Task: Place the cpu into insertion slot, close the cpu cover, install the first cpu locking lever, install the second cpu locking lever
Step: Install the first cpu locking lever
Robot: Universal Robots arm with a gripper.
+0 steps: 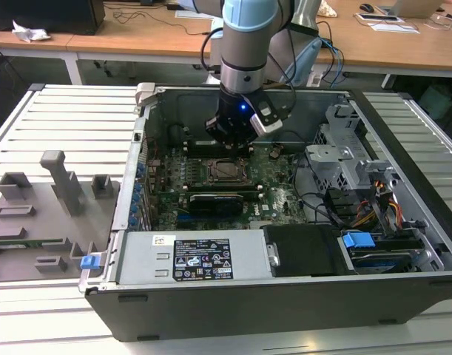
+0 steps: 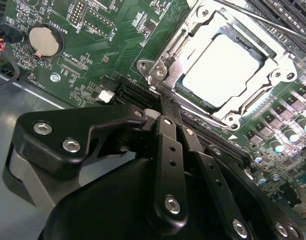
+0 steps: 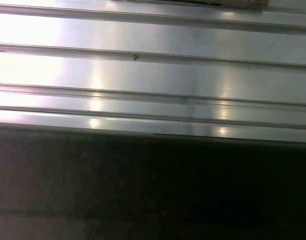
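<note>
An open dark-grey metal computer case [image 1: 285, 296] lies on a worktable of ribbed, pale aluminium slats [image 1: 70, 122], whose shiny grooved bands also show in the first wrist view above a dark edge. Behind the worktable run light wooden desks [image 1: 403, 44] strewn with cables and papers. On the slats near the exterior view's left edge sits a flat grey plastic fixture tray [image 1: 33, 222] with upright posts. Inside the case a green circuit board [image 1: 277, 192] covers the floor, with a silver power-supply box [image 1: 196, 255] along the near wall and a grey drive cage [image 1: 344, 159] toward the exterior view's right. The small square cpu with its silvery metal top [image 2: 220, 70] lies seated in the square silver-rimmed insertion slot [image 2: 158, 72] near the middle of the board, and the thin silver hinged cpu cover [image 2: 253, 97] appears to be folded down around it, framing the chip through its window, though the angle makes that hard to confirm. The black gripper [image 2: 162, 102] hangs just beside one corner of the slot, its slim fingers [image 2: 168, 130] pressed together with nothing between them.
</note>
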